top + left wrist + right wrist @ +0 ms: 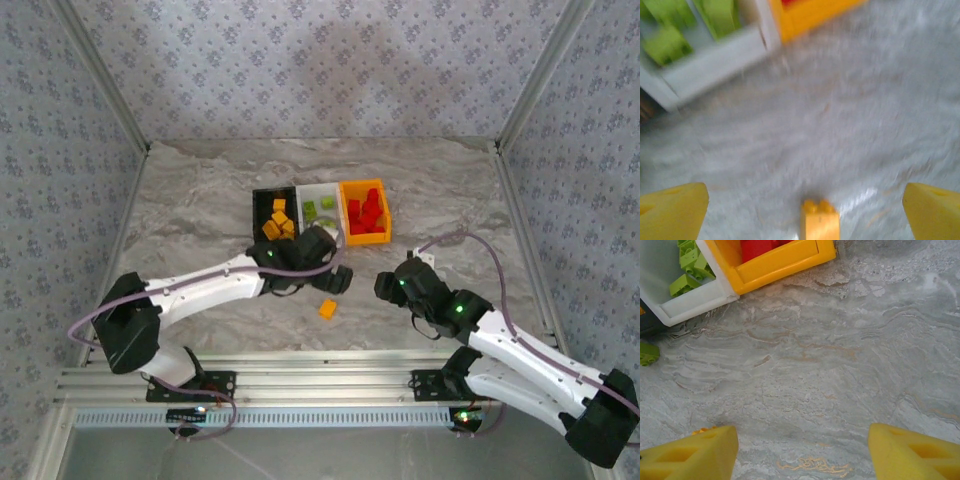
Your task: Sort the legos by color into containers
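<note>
Legos (275,222) are mostly in the bins, so we're down to stragglers. One orange brick (819,222) lies on the table (200,200), well below the raised left pincer (805,190) and touching neither finger. That pincer is spread wide and holds nothing. The brick's long axis looks to run along the pincer's reach rather than across the gap, but the frame edge cuts it off, so we can't swear to it. The right pincer (802,432) is released too, with bare table between its fingers, and it's farther from the brick, so the left arm is nearer. The black bin (262,200), where the orange ones live, sits ahead and to the left of the left pincer.
</note>
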`<action>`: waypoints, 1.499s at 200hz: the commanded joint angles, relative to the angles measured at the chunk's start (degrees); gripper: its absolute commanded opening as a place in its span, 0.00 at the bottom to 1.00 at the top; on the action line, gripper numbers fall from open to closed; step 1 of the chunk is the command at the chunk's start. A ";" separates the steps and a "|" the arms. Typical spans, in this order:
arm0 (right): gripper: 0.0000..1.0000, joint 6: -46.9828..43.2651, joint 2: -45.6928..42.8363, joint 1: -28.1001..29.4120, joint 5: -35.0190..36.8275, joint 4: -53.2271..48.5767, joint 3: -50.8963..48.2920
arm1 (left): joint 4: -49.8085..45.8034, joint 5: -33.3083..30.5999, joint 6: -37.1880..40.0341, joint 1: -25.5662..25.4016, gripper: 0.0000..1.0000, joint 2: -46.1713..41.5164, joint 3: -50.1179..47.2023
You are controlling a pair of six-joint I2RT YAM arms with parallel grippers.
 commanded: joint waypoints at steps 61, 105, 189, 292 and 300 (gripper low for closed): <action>0.71 0.82 -0.31 -0.52 -0.39 -0.43 -0.02 | 5.78 0.35 -4.96 -7.18 0.83 7.26 -6.55; 0.71 0.92 -1.12 -0.51 -0.20 -1.08 0.07 | 5.50 -0.07 -4.06 -7.17 0.56 11.49 -5.14; 0.71 1.04 -1.50 -0.61 -0.22 -0.35 -0.29 | 3.50 -2.38 -5.36 -5.09 0.29 2.53 -8.57; 0.71 1.05 -1.20 -0.60 -0.52 0.35 -0.21 | -0.53 0.30 0.48 20.41 0.28 -12.54 -3.33; 0.71 0.99 -1.01 -0.61 -0.57 0.45 -0.21 | 0.13 1.05 0.94 22.40 0.28 -10.38 -1.96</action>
